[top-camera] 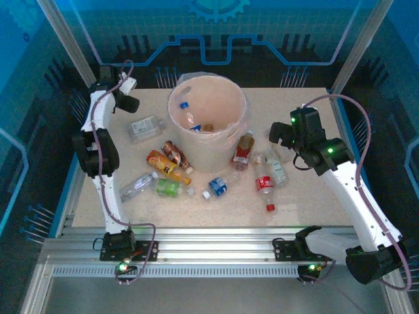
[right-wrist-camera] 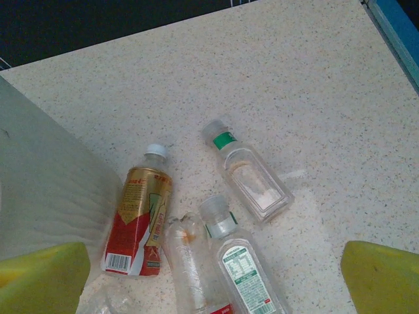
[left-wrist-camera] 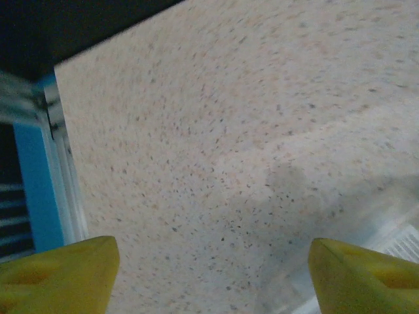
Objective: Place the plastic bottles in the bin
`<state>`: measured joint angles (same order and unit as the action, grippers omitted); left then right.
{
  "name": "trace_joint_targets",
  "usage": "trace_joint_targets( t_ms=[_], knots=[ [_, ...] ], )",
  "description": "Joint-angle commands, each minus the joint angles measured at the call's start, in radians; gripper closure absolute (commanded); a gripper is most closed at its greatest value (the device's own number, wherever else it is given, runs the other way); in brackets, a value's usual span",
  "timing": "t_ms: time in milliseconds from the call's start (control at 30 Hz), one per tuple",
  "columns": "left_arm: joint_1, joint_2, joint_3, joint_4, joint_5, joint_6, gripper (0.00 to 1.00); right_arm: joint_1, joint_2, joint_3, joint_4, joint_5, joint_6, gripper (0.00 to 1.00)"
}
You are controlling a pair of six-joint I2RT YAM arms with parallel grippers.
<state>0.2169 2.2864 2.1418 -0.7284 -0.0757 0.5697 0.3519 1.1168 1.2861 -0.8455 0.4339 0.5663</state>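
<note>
L fingers (left-wrist-camera: 59, 271) apart over bare desk (left-wrist-camera: 216, 131), nothing between. R fingers (right-wrist-camera: 380, 278) wide apart above bottles (right-wrist-camera: 141, 219) lying beside the bin (top-camera: 229, 139) (a few already inside), others scattered in front.

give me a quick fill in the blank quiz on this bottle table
1. A few bottles already lie inside the white ___.
2. The bottle with the red and gold label has a ___ cap.
3. The right gripper has ___ fingertips.
Missing: bin, white, yellow.
</note>
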Motion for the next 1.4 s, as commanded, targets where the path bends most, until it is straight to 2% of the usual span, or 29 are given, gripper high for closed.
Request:
trace_joint_targets(
  t_ms=[0,300,633,867,1100,1267,1367],
  knots=[
    [0.015,0.046,0.025,-0.065,-0.065,-0.116,0.24,-0.015,0.000,-0.016,-0.012,-0.008,0.019,0.00],
    [0.016,0.099,0.033,-0.118,-0.115,-0.125,0.24,-0.014,0.004,-0.030,-0.007,-0.015,0.023,0.00],
    [0.016,0.009,-0.092,-0.194,-0.088,-0.045,0.23,-0.015,-0.004,-0.051,0.013,-0.032,0.023,0.00],
    [0.016,-0.100,-0.225,-0.241,0.058,-0.009,0.22,-0.015,-0.019,-0.070,0.024,-0.035,0.024,0.00],
    [0.016,-0.194,-0.244,-0.235,0.077,-0.057,0.19,-0.015,-0.026,-0.073,0.018,-0.039,0.022,0.00],
    [0.013,-0.279,-0.244,-0.196,0.159,-0.171,0.03,-0.016,-0.028,-0.080,0.026,-0.047,0.027,0.00],
    [-0.004,-0.317,-0.283,-0.171,0.233,-0.217,0.01,-0.014,-0.028,-0.086,0.027,-0.049,0.032,0.00]
  ],
)
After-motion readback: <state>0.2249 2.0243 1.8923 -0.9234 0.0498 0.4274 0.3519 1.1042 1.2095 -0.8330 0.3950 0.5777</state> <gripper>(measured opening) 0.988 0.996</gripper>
